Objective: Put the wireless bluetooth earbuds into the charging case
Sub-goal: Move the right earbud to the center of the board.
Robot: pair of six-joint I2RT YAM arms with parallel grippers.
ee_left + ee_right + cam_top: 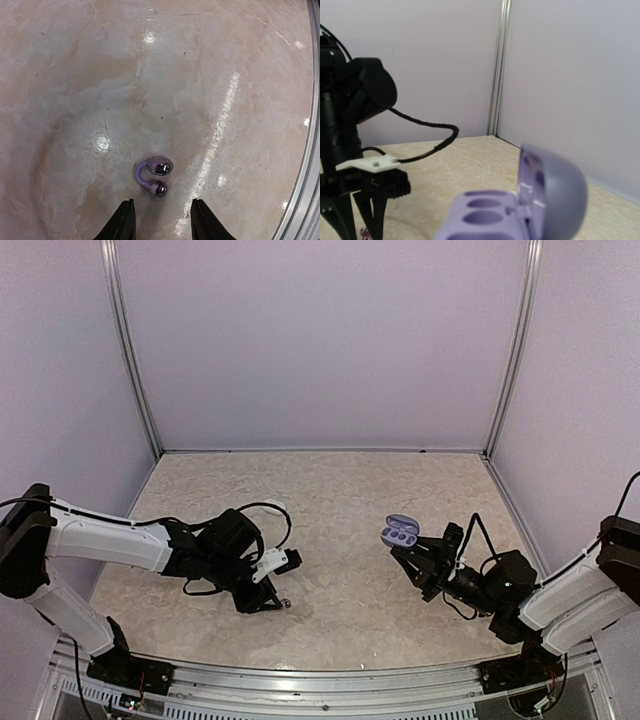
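The left gripper (162, 216) stood partly open and empty over the tabletop (75, 75), a purple earbud (154, 177) lying just off its fingertips at 3 o'clock, while the right gripper (404, 550), away at 3 o'clock, clasped the open charging case (401, 532)

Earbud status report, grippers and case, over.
Left gripper open, earbud lying free on the table just ahead. Right gripper holding charging case, lid open, wells empty. No obstruction seen.

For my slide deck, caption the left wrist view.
Open left claw poised just short of a purple earbud lying on the marble table.
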